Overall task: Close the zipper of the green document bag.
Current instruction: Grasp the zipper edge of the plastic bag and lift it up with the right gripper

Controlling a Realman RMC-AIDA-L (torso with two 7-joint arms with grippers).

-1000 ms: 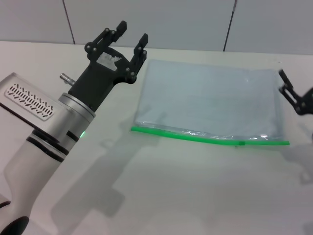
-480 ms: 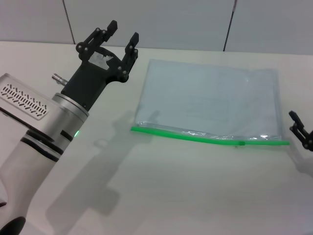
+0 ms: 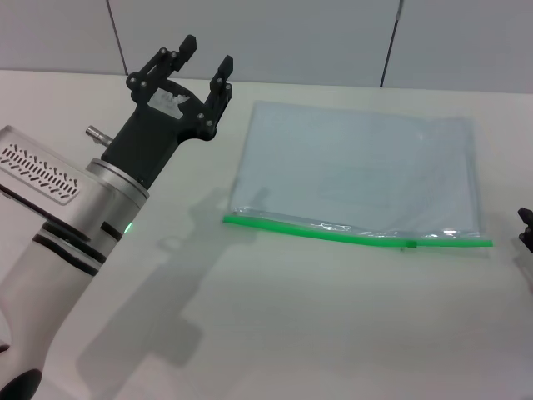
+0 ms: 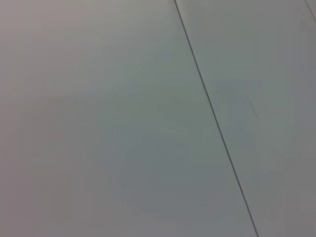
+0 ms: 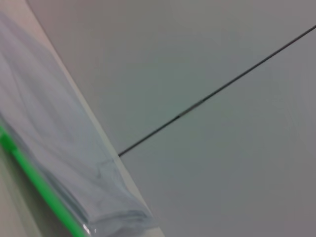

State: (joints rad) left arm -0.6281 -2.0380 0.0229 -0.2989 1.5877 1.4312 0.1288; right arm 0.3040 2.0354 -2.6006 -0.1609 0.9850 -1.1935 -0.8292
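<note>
Lying flat on the white table [image 3: 275, 333] in the head view, the green document bag [image 3: 358, 179] is occupying the middle-right of the surface, its pale translucent body stretching away toward the grey wall panels [image 3: 266, 33]. The zipper [image 3: 350, 236] is running along the bag's near long edge as a bright green strip, with its tiny slider tab [image 3: 410, 244] sitting well toward the robot's right end. Bare tabletop is spreading in front of that green edge and off to the left of the bag. The left gripper [image 3: 204, 52] is hovering above the table near the bag's far left corner, apart from it, with its black fingers [image 3: 223, 73] spread and grasping nothing. The silver and black left arm [image 3: 75, 217] is slanting up from the near left corner. The right gripper [image 3: 526, 229] is showing only as a dark sliver at the right border, just past the zipper's right end; whether it is released or clenched I cannot tell.

Looking through the left wrist view, only grey wall panel is filling the picture, with a thin dark seam [image 4: 217, 128] crossing it; neither bag nor fingers are appearing.

Looking through the right wrist view, one corner of the bag is showing with its crinkled translucent plastic [image 5: 59, 148] and the green strip [image 5: 34, 177] along its edge, lying by the table's edge against the grey wall, where another dark seam [image 5: 217, 89] is running. No fingers are showing here.
</note>
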